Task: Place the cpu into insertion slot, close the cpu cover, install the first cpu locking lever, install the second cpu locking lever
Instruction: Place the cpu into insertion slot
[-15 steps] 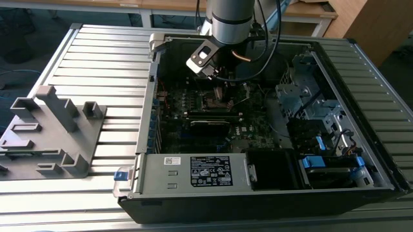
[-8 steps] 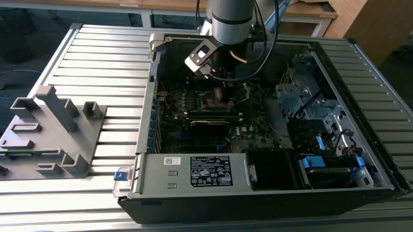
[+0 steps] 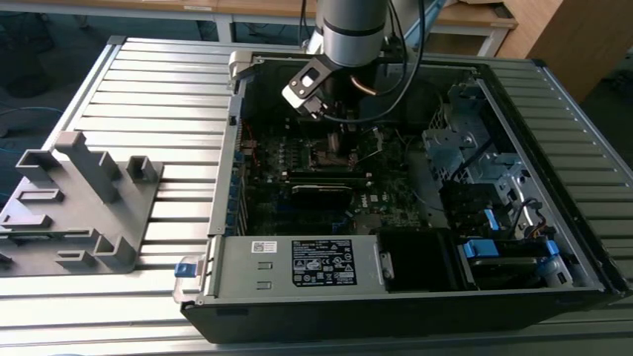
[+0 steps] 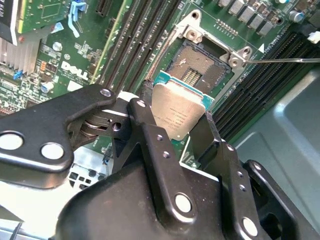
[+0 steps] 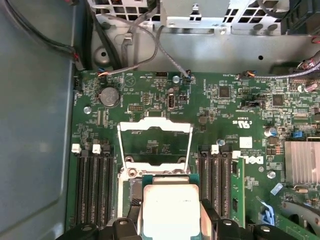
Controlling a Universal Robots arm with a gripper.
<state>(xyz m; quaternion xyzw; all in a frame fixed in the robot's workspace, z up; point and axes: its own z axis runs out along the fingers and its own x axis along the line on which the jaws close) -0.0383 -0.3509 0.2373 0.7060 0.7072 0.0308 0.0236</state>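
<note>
We hold the cpu (image 4: 181, 112) by two opposite edges in the hand (image 4: 177, 122), its grey top toward the wrist cameras. It hangs over one edge of the slot (image 4: 202, 70) and is not yet seated. In the first wrist view the cover (image 5: 155, 123) stands flipped back beyond the slot (image 5: 131, 194), so the opening is free. In the exterior view the arm (image 3: 351, 30) reaches into the open case (image 3: 554, 96) on the tabletop (image 3: 148, 81).

To place it well, we judge the chip should first be centred over the slot's dark middle, since it now looks offset toward the hand. Its sides should run square with the metal rim. We cannot tell whether it is level, and that matters. We would lower it straight with no sliding, as the contacts look fine and easily bent. The fingers (image 4: 141, 112) should stay clear of the memory slots (image 4: 135, 40) on either side.
</note>
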